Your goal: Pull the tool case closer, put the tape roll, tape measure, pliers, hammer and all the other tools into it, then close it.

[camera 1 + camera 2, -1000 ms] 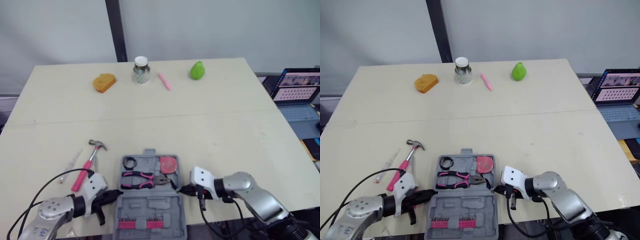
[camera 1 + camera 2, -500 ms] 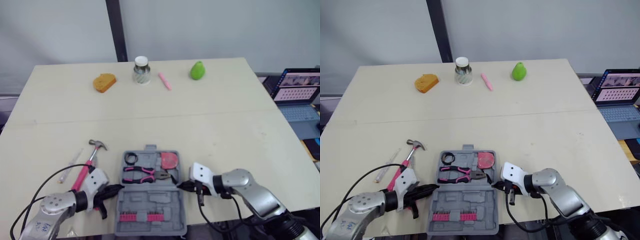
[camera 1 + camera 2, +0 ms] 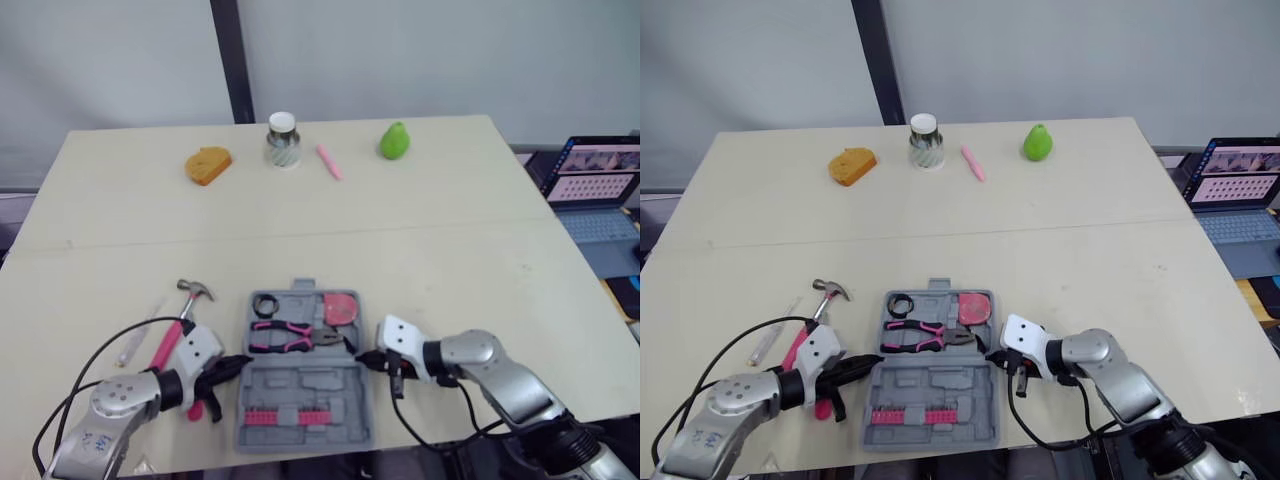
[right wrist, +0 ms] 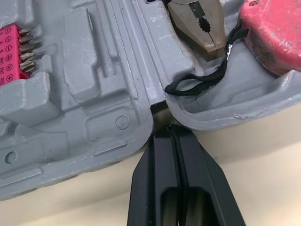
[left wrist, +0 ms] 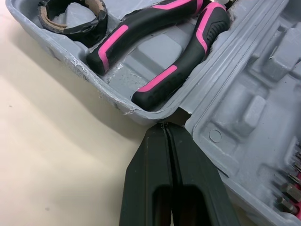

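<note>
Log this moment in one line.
case open | pliers, tape roll, tape measure inside | hammer outside | left gripper shut at hinge | right gripper shut at hinge

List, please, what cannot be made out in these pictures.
- Hammer: handle's lower end hidden behind the left arm, eye views.
- Clear stick beside it: too small to identify.
- Laptop: cut off by the right edge, eye views.
- Tape measure: cut off by the edge, right wrist view.
</note>
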Robot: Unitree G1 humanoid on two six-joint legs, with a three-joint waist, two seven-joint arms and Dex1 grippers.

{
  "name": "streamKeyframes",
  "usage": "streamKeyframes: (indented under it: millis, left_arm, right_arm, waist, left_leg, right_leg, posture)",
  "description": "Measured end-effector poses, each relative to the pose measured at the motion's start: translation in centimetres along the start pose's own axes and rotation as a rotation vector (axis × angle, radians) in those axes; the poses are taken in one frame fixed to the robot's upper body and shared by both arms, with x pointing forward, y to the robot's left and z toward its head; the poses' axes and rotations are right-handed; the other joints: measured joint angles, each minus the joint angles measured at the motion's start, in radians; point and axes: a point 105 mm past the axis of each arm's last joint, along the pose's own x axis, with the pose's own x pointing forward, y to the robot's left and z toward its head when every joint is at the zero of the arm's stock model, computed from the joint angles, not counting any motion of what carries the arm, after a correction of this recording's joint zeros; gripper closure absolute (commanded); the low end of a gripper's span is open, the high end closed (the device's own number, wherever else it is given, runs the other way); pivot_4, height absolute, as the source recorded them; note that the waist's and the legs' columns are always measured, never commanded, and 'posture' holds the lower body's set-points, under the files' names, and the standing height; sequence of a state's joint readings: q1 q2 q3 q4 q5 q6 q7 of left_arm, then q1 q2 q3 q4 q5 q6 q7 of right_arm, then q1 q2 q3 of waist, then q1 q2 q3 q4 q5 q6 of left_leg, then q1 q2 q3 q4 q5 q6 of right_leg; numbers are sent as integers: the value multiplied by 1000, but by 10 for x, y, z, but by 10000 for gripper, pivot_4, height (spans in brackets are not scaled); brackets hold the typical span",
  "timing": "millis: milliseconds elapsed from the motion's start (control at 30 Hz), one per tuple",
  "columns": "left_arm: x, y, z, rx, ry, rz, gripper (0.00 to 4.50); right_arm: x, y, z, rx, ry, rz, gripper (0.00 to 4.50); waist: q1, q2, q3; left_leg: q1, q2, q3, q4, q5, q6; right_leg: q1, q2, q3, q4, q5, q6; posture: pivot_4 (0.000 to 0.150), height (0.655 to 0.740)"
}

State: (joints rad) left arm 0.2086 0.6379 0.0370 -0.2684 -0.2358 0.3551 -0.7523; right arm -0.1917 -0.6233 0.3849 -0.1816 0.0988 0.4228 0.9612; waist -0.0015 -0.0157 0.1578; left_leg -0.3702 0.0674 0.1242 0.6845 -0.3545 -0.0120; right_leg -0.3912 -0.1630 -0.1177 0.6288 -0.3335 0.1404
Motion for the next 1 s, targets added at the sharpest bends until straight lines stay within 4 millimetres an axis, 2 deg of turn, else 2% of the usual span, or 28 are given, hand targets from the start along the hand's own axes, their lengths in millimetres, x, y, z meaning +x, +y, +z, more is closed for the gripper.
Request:
streamKeyframes:
  millis: [700, 1000]
  left_arm:
    - [13, 16, 10, 25, -39, 51, 44280]
    - [14, 16, 10, 27, -39, 49, 44280]
  right_arm:
    - [3, -29, 8, -22, -6, -69, 45000]
    - [4, -31, 8, -19, -7, -72, 45000]
  waist:
    - [-1, 0, 0]
    - [-2, 0, 0]
  left_leg:
    - [0, 0, 0, 0, 0, 0]
    - [0, 0, 0, 0, 0, 0]
  right_leg:
    - [0, 0, 0, 4, 0, 0]
    - [0, 0, 0, 5, 0, 0]
  posture:
    - [1500, 7400]
    - [1500, 7400]
